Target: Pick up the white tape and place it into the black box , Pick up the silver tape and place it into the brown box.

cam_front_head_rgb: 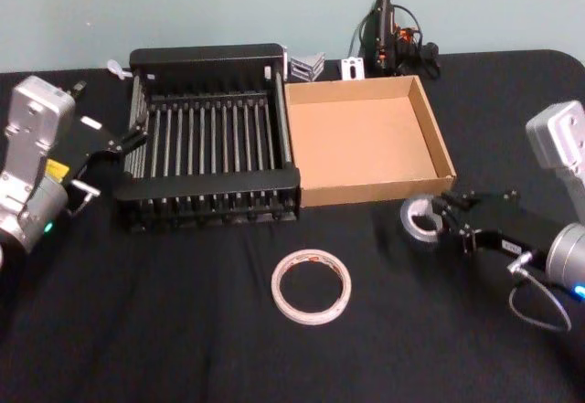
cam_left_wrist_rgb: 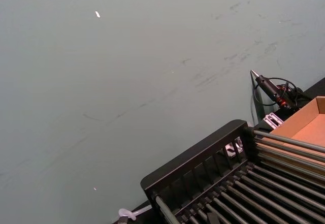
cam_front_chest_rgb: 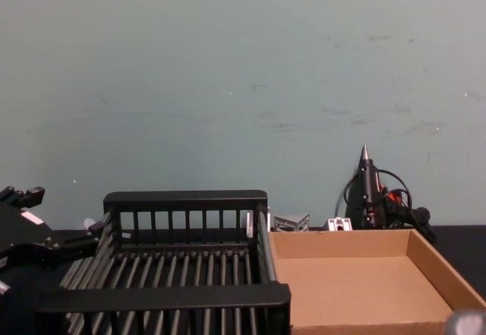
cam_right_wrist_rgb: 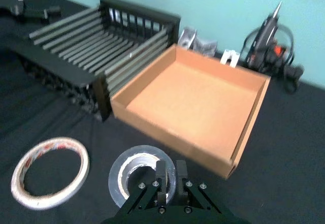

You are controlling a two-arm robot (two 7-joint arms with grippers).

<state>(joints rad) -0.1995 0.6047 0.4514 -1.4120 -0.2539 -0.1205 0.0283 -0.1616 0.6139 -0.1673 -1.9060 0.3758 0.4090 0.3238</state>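
On the black table [cam_front_head_rgb: 183, 330], near its front edge, the white tape [cam_front_head_rgb: 311, 286] lies flat with its red-printed core facing up, well apart from both boxes and untouched. To its right, close by the front right corner of the brown box [cam_front_head_rgb: 366, 138], is the silver tape [cam_front_head_rgb: 420, 223], and the right gripper [cam_front_head_rgb: 445, 218] is clenched on it: in the right wrist view one finger [cam_right_wrist_rgb: 161, 172] reaches down inside the roll's pale core while the other sits just outside, pinching the roll's wall. The roll appears to be held above the table; how far above, I cannot tell. Behind both tapes the black box [cam_front_head_rgb: 212, 185] and the brown box stand side by side, touching, and both hold nothing. The left gripper [cam_front_head_rgb: 114, 158] hangs at the crate's left side, its fingers spread apart and grasping nothing. A glue gun [cam_front_head_rgb: 384, 28] with a coiled cord stands behind the cardboard tray near the wall.
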